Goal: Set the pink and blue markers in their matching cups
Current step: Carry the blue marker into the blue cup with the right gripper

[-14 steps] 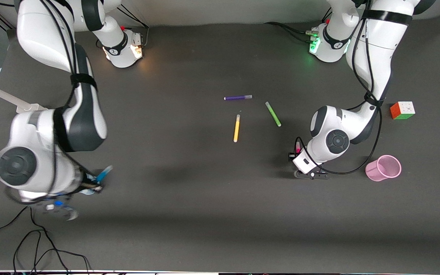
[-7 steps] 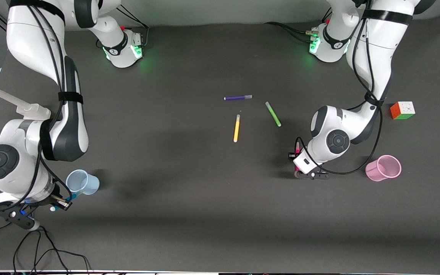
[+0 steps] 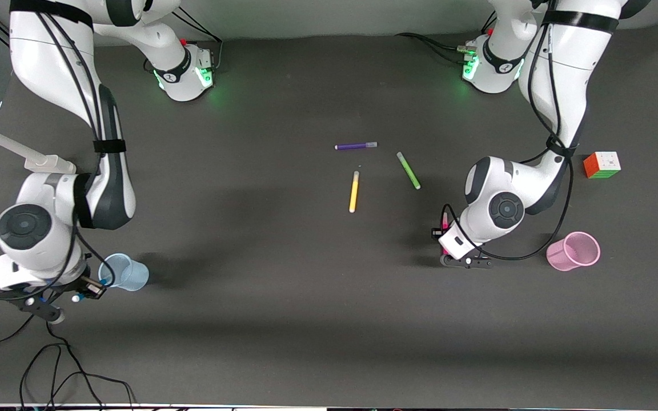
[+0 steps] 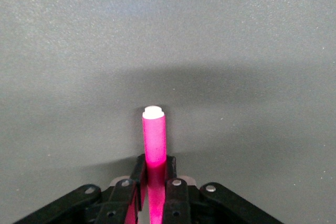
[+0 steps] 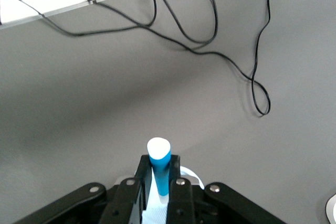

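My left gripper point(image 3: 444, 238) is shut on the magenta-pink marker point(image 4: 154, 139), which lies about level just over bare table with its small white end pointing out past the fingers. The light pink cup point(image 3: 573, 251) stands beside it, toward the left arm's end of the table. My right gripper point(image 3: 81, 293) is shut on the mid-blue marker point(image 5: 159, 167) close beside the pale blue cup point(image 3: 125, 272) at the right arm's end. In the right wrist view, part of the cup's pale rim point(image 5: 192, 173) shows just past the fingers point(image 5: 145, 167).
A purple pen point(image 3: 356, 146), a green pen point(image 3: 408, 170) and a yellow pen point(image 3: 354, 192) lie mid-table. A colour cube point(image 3: 602, 164) sits near the left arm. Black cables point(image 3: 60, 371) trail at the front edge under the right gripper.
The right arm swung off the blue cup toward the front edge, uncovering the cup, then drew back closer beside it, still holding the blue marker. The left arm has barely moved.
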You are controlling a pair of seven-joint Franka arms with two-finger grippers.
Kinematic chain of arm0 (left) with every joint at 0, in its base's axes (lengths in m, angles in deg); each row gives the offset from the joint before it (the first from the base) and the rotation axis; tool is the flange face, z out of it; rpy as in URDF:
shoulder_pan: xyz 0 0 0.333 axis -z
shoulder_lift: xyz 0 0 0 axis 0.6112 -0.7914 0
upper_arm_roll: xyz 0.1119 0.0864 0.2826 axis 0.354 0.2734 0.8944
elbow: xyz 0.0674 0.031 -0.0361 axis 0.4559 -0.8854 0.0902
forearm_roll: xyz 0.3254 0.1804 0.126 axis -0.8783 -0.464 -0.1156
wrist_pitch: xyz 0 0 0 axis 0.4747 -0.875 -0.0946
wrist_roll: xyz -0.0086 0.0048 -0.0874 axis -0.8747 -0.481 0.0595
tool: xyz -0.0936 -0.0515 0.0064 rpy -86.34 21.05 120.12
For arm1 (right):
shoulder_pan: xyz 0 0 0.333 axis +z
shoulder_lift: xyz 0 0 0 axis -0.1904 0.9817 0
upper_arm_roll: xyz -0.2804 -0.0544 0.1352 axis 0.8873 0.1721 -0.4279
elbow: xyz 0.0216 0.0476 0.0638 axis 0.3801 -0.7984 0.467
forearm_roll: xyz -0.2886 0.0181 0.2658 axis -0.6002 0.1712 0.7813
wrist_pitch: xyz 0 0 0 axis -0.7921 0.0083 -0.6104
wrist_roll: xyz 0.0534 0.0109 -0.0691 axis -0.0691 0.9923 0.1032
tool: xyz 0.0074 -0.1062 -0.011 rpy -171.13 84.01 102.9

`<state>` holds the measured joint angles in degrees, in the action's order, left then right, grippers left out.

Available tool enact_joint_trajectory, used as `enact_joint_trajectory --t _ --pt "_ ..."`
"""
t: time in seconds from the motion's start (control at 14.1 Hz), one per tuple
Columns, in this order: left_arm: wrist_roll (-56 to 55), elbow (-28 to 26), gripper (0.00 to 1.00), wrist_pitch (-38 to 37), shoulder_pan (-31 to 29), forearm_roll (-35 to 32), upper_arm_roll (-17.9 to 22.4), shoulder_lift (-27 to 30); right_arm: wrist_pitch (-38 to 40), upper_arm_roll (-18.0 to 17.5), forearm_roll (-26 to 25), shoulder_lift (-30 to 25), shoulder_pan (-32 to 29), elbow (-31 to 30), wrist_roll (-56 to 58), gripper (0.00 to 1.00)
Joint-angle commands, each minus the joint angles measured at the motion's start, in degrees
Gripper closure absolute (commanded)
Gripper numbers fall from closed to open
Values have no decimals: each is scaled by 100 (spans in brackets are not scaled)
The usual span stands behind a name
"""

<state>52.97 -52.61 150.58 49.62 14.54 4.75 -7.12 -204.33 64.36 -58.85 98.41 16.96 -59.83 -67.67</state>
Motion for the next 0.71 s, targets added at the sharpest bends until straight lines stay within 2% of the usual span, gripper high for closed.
enact_joint_trajectory --t 0.0,0.14,0.21,0.28,0.35,0.5,0.64 --pt "-5 -134 100 49 54 -35 47 108 -263 94 -244 -254 221 -547 -169 100" --pt "-13 -125 100 -47 45 -35 47 353 -316 94 -262 -246 221 -583 -204 100" --pt "21 -56 100 -379 10 -70 90 633 -334 94 -262 -237 221 -583 -196 100" --pt "161 154 100 -869 -7 -183 108 906 -351 94 -262 -202 212 -583 -196 30" --pt "301 434 100 -1440 -60 -280 239 1126 -377 94 -279 -167 221 -583 -196 1" --pt "792 962 100 -2417 -165 -421 398 1426 -351 94 -288 -210 221 -574 -196 0" --pt "1765 1175 100 -2772 -358 -553 652 1681 -299 94 -280 -245 221 -548 -204 0"
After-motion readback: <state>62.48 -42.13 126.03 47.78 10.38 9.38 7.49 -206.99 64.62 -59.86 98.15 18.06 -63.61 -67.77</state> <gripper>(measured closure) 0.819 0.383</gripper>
